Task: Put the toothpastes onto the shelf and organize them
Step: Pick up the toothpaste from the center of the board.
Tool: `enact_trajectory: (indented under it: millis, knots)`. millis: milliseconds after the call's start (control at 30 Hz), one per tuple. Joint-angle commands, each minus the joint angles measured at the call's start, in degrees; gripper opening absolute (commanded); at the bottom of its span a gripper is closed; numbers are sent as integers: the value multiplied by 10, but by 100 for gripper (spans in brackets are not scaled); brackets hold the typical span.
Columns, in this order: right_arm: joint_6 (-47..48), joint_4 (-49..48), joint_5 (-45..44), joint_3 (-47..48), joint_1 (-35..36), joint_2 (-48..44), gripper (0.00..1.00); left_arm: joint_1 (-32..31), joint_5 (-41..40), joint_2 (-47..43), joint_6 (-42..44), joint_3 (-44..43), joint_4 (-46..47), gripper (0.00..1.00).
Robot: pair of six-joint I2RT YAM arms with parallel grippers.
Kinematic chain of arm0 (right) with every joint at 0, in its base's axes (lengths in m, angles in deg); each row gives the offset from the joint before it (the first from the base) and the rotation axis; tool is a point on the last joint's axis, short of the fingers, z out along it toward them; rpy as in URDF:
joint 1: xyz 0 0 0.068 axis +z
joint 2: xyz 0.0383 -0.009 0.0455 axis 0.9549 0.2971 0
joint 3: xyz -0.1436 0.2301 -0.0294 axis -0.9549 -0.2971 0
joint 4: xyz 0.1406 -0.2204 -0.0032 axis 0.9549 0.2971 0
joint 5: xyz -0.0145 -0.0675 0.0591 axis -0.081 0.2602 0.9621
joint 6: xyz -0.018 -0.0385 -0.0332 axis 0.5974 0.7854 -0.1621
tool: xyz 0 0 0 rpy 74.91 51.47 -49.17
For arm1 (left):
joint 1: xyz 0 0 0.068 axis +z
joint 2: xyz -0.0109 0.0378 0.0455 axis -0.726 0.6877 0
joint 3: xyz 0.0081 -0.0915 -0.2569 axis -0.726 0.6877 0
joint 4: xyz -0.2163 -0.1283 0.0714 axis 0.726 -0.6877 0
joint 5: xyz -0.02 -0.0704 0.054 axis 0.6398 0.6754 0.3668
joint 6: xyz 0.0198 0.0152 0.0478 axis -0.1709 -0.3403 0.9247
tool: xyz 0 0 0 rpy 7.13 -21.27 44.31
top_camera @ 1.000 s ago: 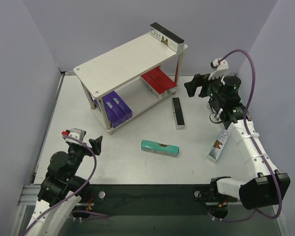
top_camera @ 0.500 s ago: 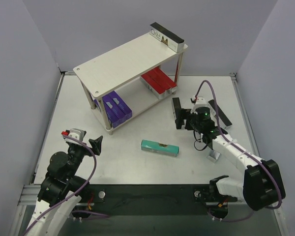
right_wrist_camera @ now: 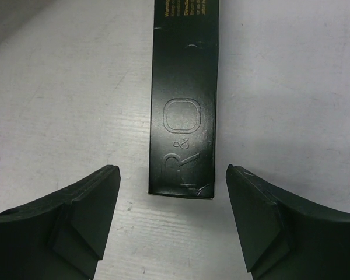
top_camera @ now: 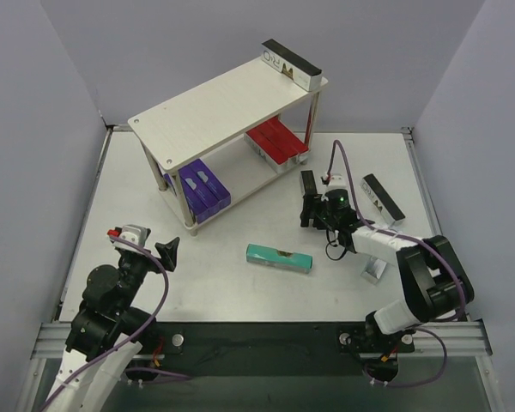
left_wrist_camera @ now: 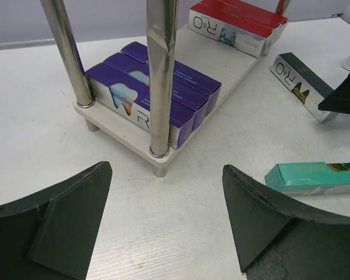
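Carton, slim glossy black cardboard with "R&O" print (right_wrist_camera: 185, 116), flat on white surface (right_wrist_camera: 58, 87), right half, near pale wooden two-tier shelf (top_camera: 232, 103). Right pincer (right_wrist_camera: 170, 174) open, empty, fingers either side of carton's near end, gaps both sides. Long axis runs straight ahead. Left pincer (left_wrist_camera: 166, 170) open, well apart.

The shelf (top_camera: 227, 107) has pale, matt wood-grain boards and smooth, shiny metal legs (left_wrist_camera: 161, 76). The black carton (right_wrist_camera: 184, 99) looks like matt card with faintly glossy lettering. The purple cartons (left_wrist_camera: 128, 87) are glossy. The white table (right_wrist_camera: 291, 87) is finely ridged.
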Motion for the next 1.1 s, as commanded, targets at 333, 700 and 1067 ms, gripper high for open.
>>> enact_trajectory:
  millis: [333, 700, 1067]
  knots:
    - [18, -36, -48, 33, 22, 50, 53, 5, 1, 4, 5, -4, 23, 88]
    - [33, 6, -72, -11, 22, -76, 33, 5, 13, 10, 7, -3, 26, 88]
    - [104, 179, -96, 59, 9, -320, 30, 8, 27, 18, 7, -2, 28, 88]
